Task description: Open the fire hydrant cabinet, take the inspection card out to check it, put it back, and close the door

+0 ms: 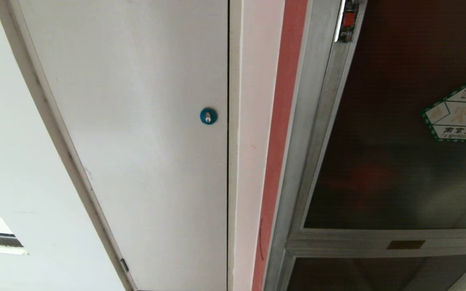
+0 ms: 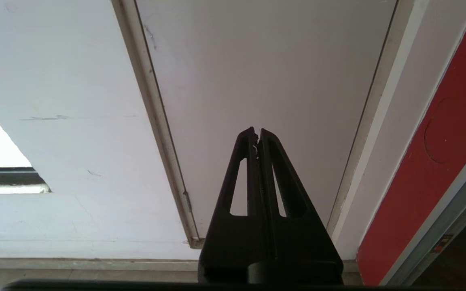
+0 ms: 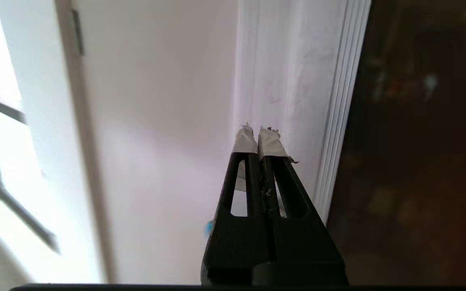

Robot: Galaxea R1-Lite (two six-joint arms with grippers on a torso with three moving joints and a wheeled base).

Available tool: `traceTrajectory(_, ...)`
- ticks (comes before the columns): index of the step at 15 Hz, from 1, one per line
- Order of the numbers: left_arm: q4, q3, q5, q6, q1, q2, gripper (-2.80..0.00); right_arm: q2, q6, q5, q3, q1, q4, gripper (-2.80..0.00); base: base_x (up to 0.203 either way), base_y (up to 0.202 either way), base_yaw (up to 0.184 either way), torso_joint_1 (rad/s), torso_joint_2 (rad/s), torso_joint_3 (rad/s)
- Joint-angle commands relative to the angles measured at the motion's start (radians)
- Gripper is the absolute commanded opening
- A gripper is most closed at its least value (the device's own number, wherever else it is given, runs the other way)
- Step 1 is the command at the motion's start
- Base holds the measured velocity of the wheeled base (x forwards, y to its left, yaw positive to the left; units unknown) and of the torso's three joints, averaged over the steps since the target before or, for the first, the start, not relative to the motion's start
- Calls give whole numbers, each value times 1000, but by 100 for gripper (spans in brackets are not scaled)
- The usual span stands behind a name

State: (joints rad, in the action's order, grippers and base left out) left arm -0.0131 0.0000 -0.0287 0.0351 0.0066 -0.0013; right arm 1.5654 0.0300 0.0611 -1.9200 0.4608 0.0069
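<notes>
Door (image 1: 399, 133) sits shut at the frame's right, latch (image 1: 349, 19) upper right. Right gripper (image 3: 258, 133) is clenched, empty, so I'd open up before hooking that latch.

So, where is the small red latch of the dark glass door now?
In the head view the small red latch sits at the top right, on the silver frame edge of the dark tinted glass door, up and left of the green-bordered hexagonal sticker.

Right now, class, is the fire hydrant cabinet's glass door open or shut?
Shut. In the head view the door lies flat within its silver frame, its red latch against the frame edge, and the inside shows only dimly through the tinted glass.
</notes>
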Motion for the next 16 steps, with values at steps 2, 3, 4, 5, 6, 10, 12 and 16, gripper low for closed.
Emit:
traceTrajectory(2, -1, 7, 0, 0, 1, 0, -280, -54, 132, 2, 31, 0, 55, -280, 0, 0, 0, 0, 0, 0)
traceTrajectory(3, -1, 8, 0, 0, 0, 0, -280, -56, 148, 1, 41, -7, 68, -280, 0, 0, 0, 0, 0, 0)
traceTrajectory(4, -1, 6, 0, 0, 1, 0, -280, -56, 162, 0, 56, -19, 74, -280, 0, 0, 0, 0, 0, 0)
traceTrajectory(5, -1, 8, 0, 0, 0, 0, -280, -56, 177, 4, 68, -37, 77, -280, 0, 0, 0, 0, 0, 0)
traceTrajectory(6, -1, 8, 0, 0, 0, 0, -280, -56, 193, 7, 79, -49, 82, -280, 0, 0, 0, 0, 0, 0)
traceTrajectory(10, -1, 8, 0, 0, 1, 0, -280, -56, 215, 40, 110, -56, 148, -280, 0, 0, 0, 0, 0, 0)
traceTrajectory(12, -1, 8, 0, 0, 0, 0, -280, -56, 215, 58, 121, -57, 159, -280, 0, 0, 0, 0, 0, 0)
traceTrajectory(16, -1, 8, 0, 0, 0, 0, -280, -65, 214, 111, 125, -71, 194, -280, 0, 0, 0, 0, 0, 0)
